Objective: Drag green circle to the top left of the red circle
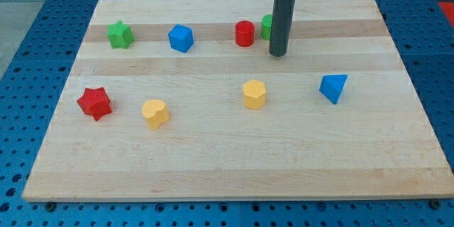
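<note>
The green circle [266, 26] stands near the view's top, right of centre, and is partly hidden behind the rod. The red circle [245, 33] stands just to its left, a small gap apart. My tip [277, 54] rests on the board just below and to the right of the green circle, close to it or touching it; I cannot tell which.
A green star [120, 35] and a blue block [181, 38] lie at the top left. A red star [94, 103] and a yellow heart [154, 113] lie at the left. A yellow hexagon [255, 93] and a blue triangular block [333, 88] lie lower right. The wooden board [227, 170] ends at blue table edges.
</note>
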`<state>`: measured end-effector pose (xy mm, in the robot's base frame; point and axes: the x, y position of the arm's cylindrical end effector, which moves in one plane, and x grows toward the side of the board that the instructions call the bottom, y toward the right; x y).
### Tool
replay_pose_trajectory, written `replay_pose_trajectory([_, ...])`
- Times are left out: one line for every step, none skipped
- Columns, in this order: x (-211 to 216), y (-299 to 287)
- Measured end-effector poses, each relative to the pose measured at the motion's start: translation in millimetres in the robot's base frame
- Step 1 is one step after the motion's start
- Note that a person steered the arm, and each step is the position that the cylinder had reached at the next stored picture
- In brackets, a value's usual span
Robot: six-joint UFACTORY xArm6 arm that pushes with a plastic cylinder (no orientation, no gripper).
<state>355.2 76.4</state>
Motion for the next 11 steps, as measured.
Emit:
replay_pose_trajectory([-25,2])
replay_pose_trajectory([-27,12])
replay_pose_trajectory([-34,64])
replay_pose_trajectory([-35,64])
replay_pose_trajectory([-76,59])
replay_pose_trajectory([-77,58])
replay_pose_trajectory([-60,41])
replay_pose_trajectory([-22,21])
replay_pose_trajectory([-24,21])
replay_pose_trajectory([-66,10])
replay_pose_trajectory([-89,-5])
